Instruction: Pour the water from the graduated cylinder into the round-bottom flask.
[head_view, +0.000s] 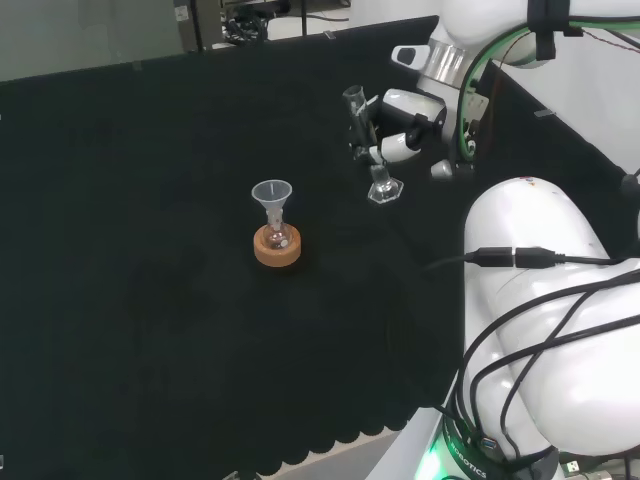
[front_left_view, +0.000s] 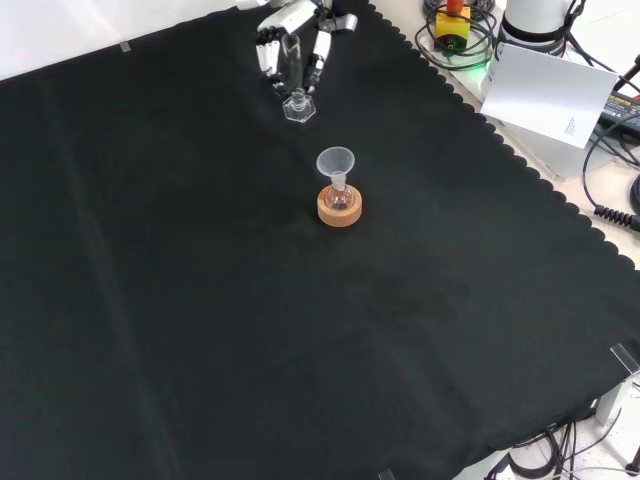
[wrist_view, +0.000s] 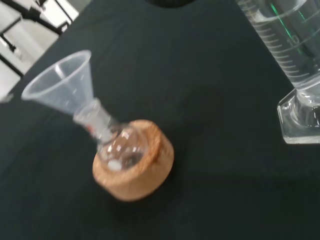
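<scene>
Gripping the measuring cylinder (front_left_view: 296, 85) upright, hand (front_left_view: 290, 40) curled round its tube near the cloth's (front_left_view: 200, 330) far edge in the front view, base well clear of the cloth. Kept vertical, presumably to avoid spilling. Flask (front_left_view: 340, 197) on cork ring (front_left_view: 340, 209), funnel (front_left_view: 336, 162) fitted for pouring, mid-cloth, nearby.

White arm reaching forward, hand (head_view: 400, 135) fingers curled, gripping

Even, bright overhead light; the black cloth (front_left_view: 200, 300) absorbs it, showing almost no shadows. Wrist view: the flask (wrist_view: 120, 147) and stand (wrist_view: 137, 170) slightly blurred; glints on the cylinder (wrist_view: 295, 60) at 2 o'clock.
</scene>
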